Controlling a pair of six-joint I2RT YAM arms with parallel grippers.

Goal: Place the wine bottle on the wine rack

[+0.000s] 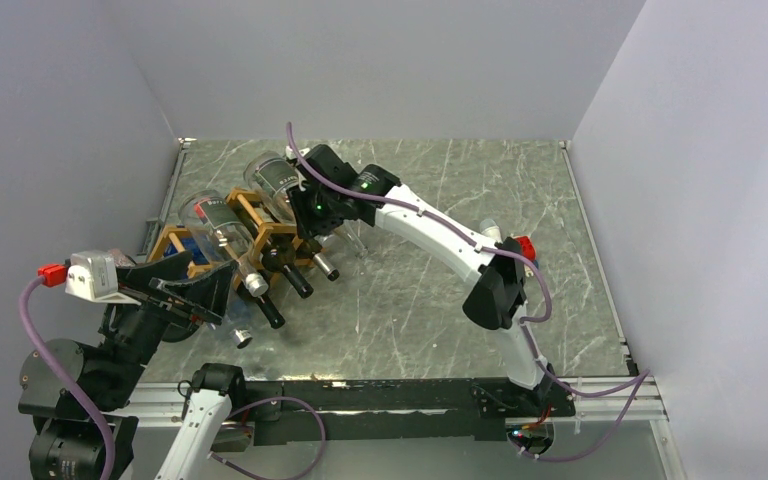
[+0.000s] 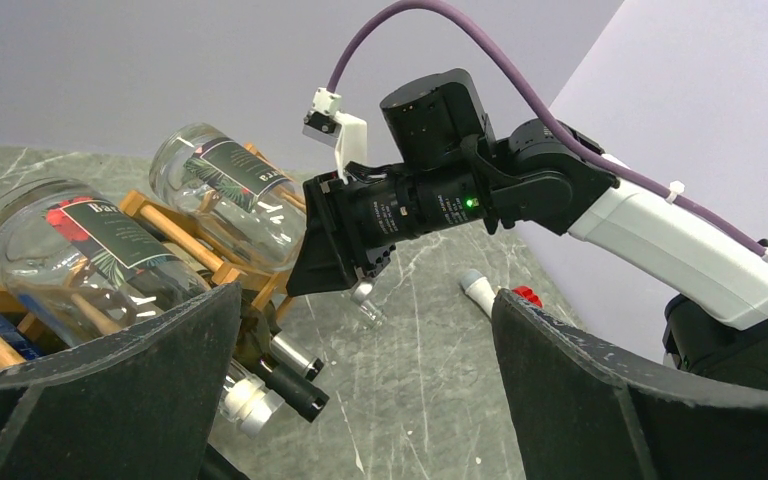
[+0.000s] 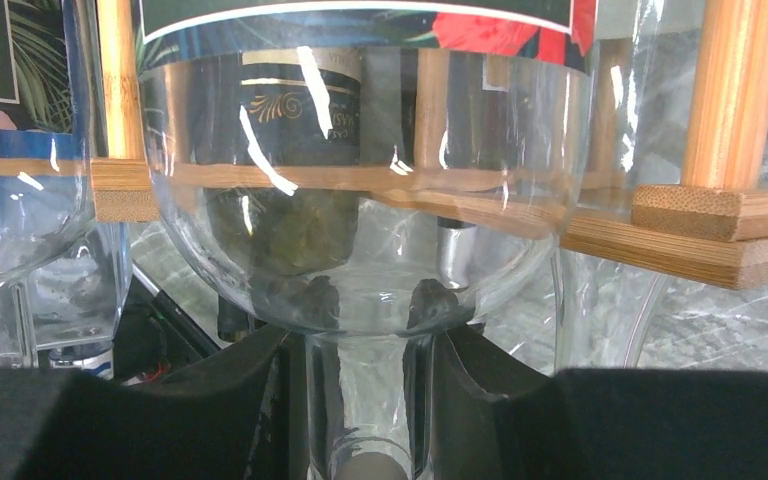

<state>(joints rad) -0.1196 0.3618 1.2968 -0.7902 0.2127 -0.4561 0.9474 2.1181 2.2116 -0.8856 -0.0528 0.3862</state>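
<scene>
Looks nearly done: wine bottle already lying in wine rack top cell beside other bottles, neck pinched in right gripper, left gripper spread wide and empty nearby; remaining: let go, back away.

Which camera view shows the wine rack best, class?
The top external view: most of the wine rack shows, with bottles lying in it. The left wrist view shows one end behind bottles. The right wrist view shows only a few sticks around the gripped wine bottle.
</scene>
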